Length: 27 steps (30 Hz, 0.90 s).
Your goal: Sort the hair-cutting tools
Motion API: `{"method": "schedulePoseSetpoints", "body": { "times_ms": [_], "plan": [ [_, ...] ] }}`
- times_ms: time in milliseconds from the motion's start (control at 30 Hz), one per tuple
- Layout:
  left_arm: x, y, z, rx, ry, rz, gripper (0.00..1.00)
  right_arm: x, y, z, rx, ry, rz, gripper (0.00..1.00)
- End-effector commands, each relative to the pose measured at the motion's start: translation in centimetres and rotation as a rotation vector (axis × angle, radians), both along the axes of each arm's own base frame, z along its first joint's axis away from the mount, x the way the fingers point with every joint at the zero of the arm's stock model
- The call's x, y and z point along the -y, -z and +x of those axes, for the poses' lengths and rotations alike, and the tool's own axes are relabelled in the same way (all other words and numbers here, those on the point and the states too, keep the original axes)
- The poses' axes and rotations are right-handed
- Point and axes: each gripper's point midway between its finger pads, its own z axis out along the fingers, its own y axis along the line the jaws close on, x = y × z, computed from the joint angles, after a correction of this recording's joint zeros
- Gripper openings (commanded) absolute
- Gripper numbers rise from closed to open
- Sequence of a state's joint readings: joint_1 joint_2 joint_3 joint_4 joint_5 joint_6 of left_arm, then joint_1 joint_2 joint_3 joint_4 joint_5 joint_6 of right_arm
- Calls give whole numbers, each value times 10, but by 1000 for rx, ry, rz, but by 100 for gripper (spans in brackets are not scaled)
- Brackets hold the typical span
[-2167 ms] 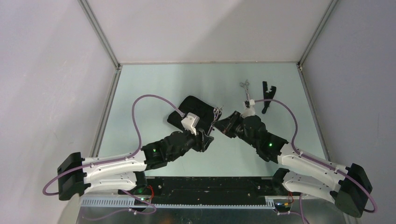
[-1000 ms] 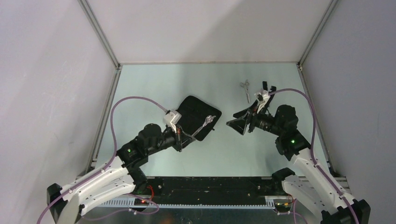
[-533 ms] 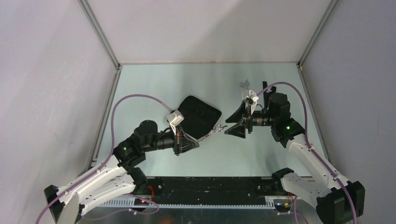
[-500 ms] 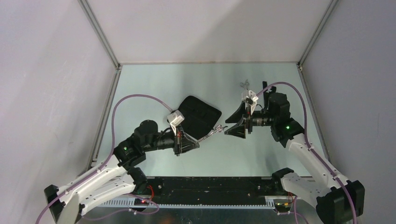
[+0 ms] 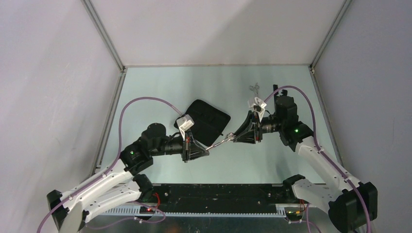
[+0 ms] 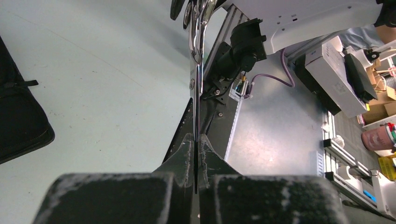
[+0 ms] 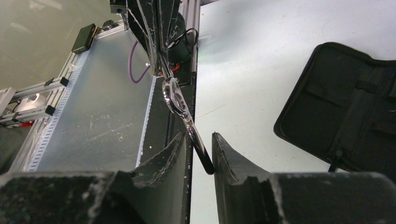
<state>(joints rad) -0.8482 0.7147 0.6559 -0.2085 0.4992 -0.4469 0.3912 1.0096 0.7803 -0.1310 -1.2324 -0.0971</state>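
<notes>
A slim silver pair of scissors (image 5: 222, 141) hangs in the air between my two grippers, above the table's middle. My left gripper (image 5: 206, 147) is shut on its blades, which run straight out from the pressed fingertips (image 6: 189, 144) in the left wrist view. The ring-handle end (image 7: 180, 105) reaches into my right gripper (image 7: 200, 137), whose jaws stand narrowly apart with the handle slanting across the gap but not yet gripped. A second pair of scissors (image 5: 254, 88) lies on the table behind the right arm.
A black zip case (image 5: 209, 119) lies open on the table just behind the left gripper; the right wrist view has it at the right (image 7: 336, 107). The arms' base rail (image 5: 218, 191) runs along the near edge. Metal posts frame the back corners.
The left gripper closed on the scissors and lifted them. The right gripper moved in from the back right and its jaws opened, then began closing around the handle end.
</notes>
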Motion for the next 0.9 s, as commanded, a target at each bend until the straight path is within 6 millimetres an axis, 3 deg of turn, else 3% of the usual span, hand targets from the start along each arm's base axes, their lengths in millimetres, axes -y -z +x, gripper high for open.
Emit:
{"method": "schedulePoseSetpoints", "body": {
  "times_ms": [0,167,233,333,467,633,700,867],
  "plan": [
    [5,-37,-2,41,29,-92,0,0,-18,-7,48,-62,34,28],
    [4,-34,2,28,6,-76,0,1,-19,-8,38,-66,38,0],
    [0,-31,9,31,-35,-61,9,4,-17,-5,23,-50,32,0],
    [-9,-29,23,45,-116,-34,45,9,-14,5,-35,14,14,0],
    [-28,-26,50,78,-277,32,69,12,-2,27,-126,156,-38,0],
    [-67,-11,100,74,-559,156,74,17,20,52,-282,344,-67,0],
    [-86,2,123,45,-668,206,74,20,29,64,-343,438,-64,0],
    [-109,38,166,-38,-797,318,74,28,58,93,-488,659,-67,0]
  ]
}}
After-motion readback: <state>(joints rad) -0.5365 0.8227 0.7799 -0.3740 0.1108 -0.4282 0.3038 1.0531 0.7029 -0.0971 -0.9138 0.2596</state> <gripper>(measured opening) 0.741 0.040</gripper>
